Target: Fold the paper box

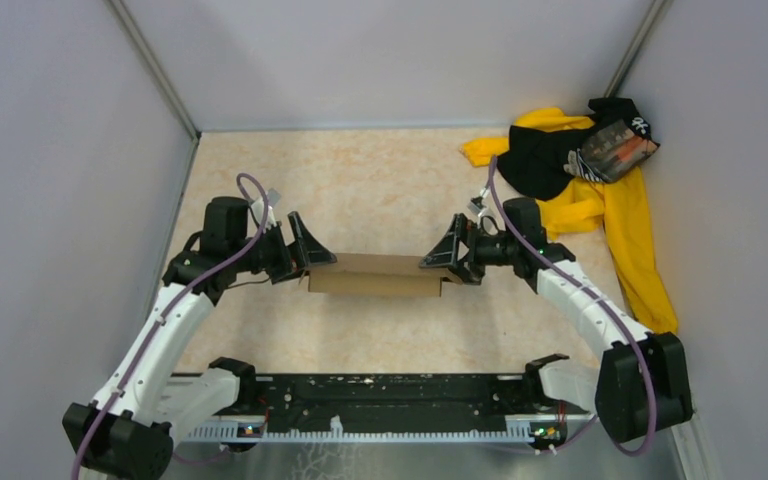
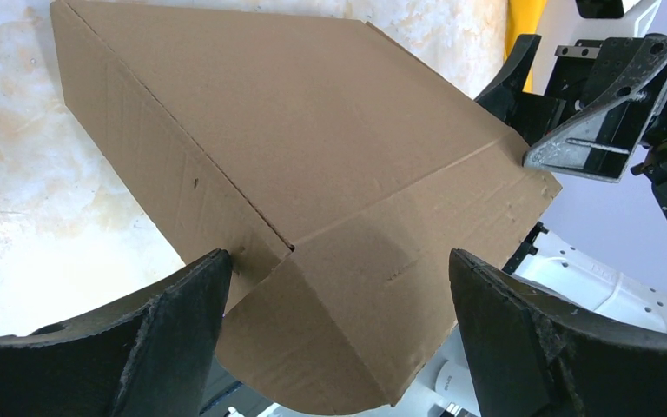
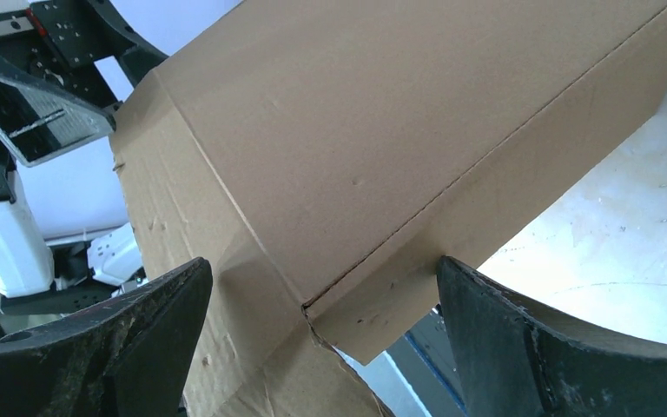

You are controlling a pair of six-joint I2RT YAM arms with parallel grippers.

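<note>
Fingers spread wide, our left gripper (image 2: 337,278) and right gripper (image 3: 323,278) straddle the paper box (image 1: 375,273), and closing unevenly we could crumple a flap.

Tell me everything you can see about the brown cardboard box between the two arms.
The paper box is plain brown, unprinted cardboard, folded into a shallow rectangular shape with creased edges and a rounded flap at its left end. It spans crosswise over the middle of the table. The open left gripper and right gripper straddle its ends with their fingers; whether they touch is unclear.
</note>
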